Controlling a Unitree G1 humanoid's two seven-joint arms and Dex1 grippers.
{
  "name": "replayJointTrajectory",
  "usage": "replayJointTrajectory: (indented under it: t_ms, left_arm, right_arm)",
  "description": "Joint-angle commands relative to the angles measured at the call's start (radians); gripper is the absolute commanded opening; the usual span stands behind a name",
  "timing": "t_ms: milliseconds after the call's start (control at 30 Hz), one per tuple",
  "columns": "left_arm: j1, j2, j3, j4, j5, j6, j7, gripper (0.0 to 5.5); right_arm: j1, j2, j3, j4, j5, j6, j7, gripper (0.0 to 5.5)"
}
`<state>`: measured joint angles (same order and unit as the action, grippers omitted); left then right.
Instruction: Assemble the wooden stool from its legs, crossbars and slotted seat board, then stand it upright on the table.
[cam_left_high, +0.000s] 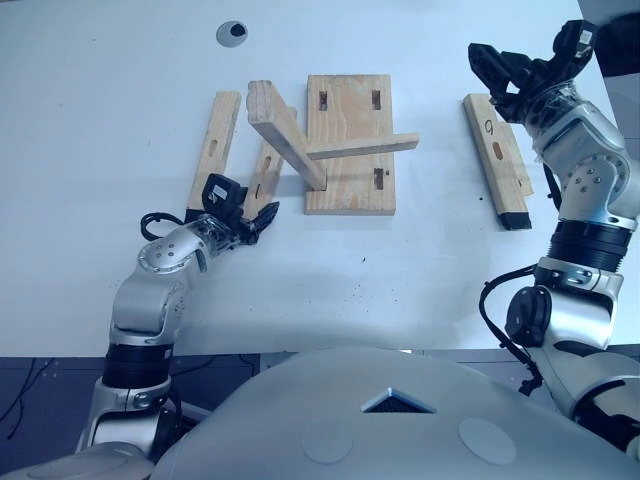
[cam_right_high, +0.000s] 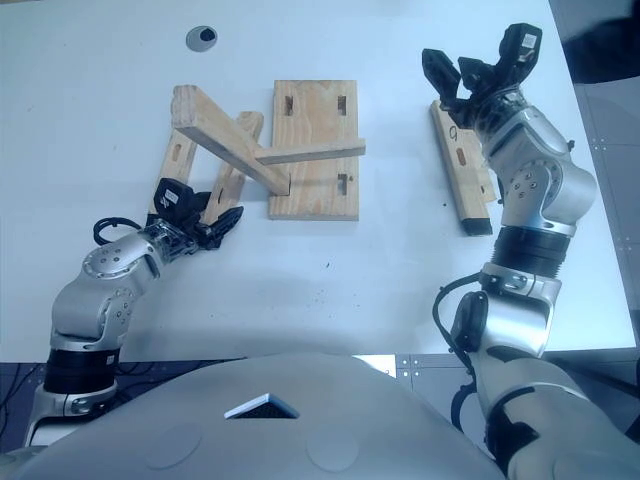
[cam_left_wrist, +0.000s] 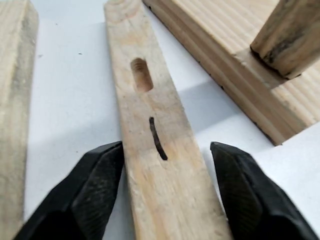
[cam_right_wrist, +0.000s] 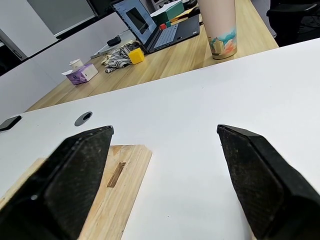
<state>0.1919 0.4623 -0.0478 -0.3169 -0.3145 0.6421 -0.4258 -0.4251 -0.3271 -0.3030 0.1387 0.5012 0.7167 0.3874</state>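
Observation:
The slotted seat board (cam_left_high: 350, 185) lies flat mid-table, and its far corner with a slot (cam_right_wrist: 122, 170) is in the right wrist view. One leg (cam_left_high: 285, 130) stands tilted in the board's near-left slot (cam_left_wrist: 287, 35), and a crossbar (cam_left_high: 362, 147) sticks out of it to the right. Two loose legs (cam_left_high: 215, 145) (cam_left_high: 266, 165) lie to the left. My left gripper (cam_left_high: 250, 222) is open, its fingers (cam_left_wrist: 95, 187) straddling the near end of the slotted leg (cam_left_wrist: 160, 165). Another leg (cam_left_high: 497, 158) lies at the right. My right gripper (cam_left_high: 522, 68) hangs open above its far end, holding nothing.
A round cable hole (cam_left_high: 232, 33) sits at the table's far left. The table's right edge runs close beside my right arm. Beyond the table stands a wooden desk (cam_right_wrist: 175, 50) with a laptop (cam_right_wrist: 150, 25) and a cup (cam_right_wrist: 217, 25).

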Motion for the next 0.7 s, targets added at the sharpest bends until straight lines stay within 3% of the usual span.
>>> replayJointTrajectory:
  t_ms: [33, 133, 333, 533, 700]
  left_arm:
    - [0.003, 0.055, -0.005, 0.025, 0.012, 0.117, -0.013, 2.43]
    - [-0.053, 0.093, 0.028, -0.015, 0.007, 0.155, -0.018, 2.01]
    - [-0.339, 0.016, 0.227, 0.023, -0.057, 0.025, 0.045, 2.01]
    - [-0.666, 0.002, 0.274, 0.044, -0.313, 0.042, -0.131, 2.01]
    - [-0.777, 0.008, 0.269, 0.021, -0.494, 0.116, -0.225, 2.01]
  right_arm:
    - [-0.002, -0.018, 0.007, -0.004, -0.016, -0.011, -0.01, 3.81]
    - [-0.012, -0.025, 0.017, -0.013, -0.03, -0.027, -0.007, 3.81]
    - [-0.083, -0.037, 0.02, -0.009, 0.006, -0.028, 0.063, 3.81]
    - [-0.339, -0.05, -0.099, 0.043, 0.403, 0.254, 0.299, 4.64]
    - [-0.462, -0.056, -0.113, 0.022, 0.61, 0.374, 0.415, 5.37]
